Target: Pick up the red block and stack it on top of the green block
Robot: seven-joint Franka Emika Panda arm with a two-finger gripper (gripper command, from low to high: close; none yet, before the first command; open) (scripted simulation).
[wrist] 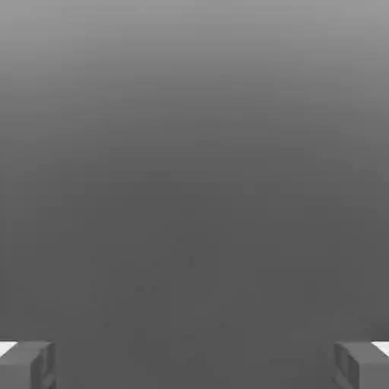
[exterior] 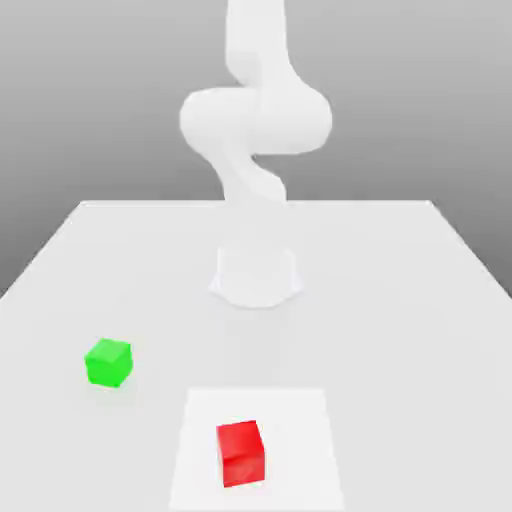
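Seeing my two-finger gripper wide open and empty, I judged that nothing was done: the smooth red cube sat on the pale square, the bright green cube well apart; lifting and stacking both remained.

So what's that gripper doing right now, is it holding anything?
Gripper: open, fingers wide apart, holding nothing.

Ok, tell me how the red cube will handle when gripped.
The red cube looks rigid, so it probably won't flex. Its flat faces should suit two fingers. Resting on a flat side, it seems unlikely to roll.
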